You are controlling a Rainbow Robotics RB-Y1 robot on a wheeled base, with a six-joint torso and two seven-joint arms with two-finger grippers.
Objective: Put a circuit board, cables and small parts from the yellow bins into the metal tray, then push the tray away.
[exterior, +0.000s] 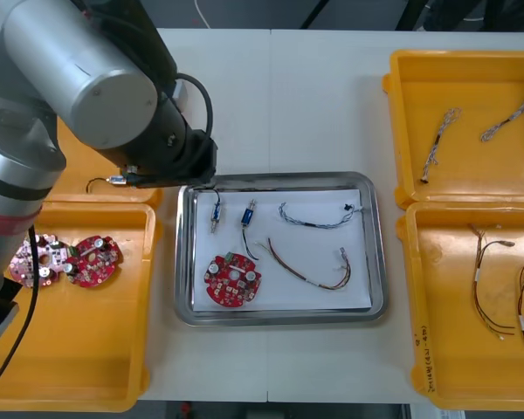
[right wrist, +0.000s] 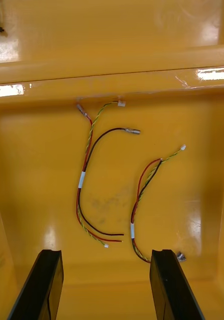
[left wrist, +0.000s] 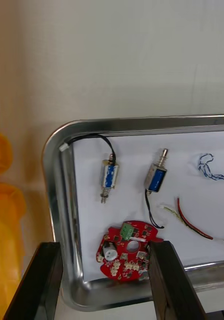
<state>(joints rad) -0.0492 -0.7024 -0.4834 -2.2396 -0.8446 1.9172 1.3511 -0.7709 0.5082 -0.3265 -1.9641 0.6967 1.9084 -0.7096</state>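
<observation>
The metal tray (exterior: 377, 262), white inside, holds a red circuit board (exterior: 233, 279), two small metal parts (exterior: 216, 212) (exterior: 248, 214), a blue and white cable (exterior: 319, 216) and a red and yellow cable (exterior: 310, 266). My left arm (exterior: 113, 87) reaches over the tray's far left corner. In the left wrist view my left gripper (left wrist: 104, 280) is open above the tray (left wrist: 54, 200), with the circuit board (left wrist: 124, 250) lying beyond its fingers. My right gripper (right wrist: 104, 285) stands open over an orange bin floor (right wrist: 36, 165) with two red and yellow cables (right wrist: 86, 170) (right wrist: 144, 200).
The near left yellow bin (exterior: 70, 349) holds two more circuit boards (exterior: 92, 259) (exterior: 39, 259). A small part (exterior: 113, 181) lies in the far left bin. The far right bin (exterior: 472, 183) has two twisted cables (exterior: 437, 144); the near right bin (exterior: 445, 332) has red and yellow cables (exterior: 485, 279).
</observation>
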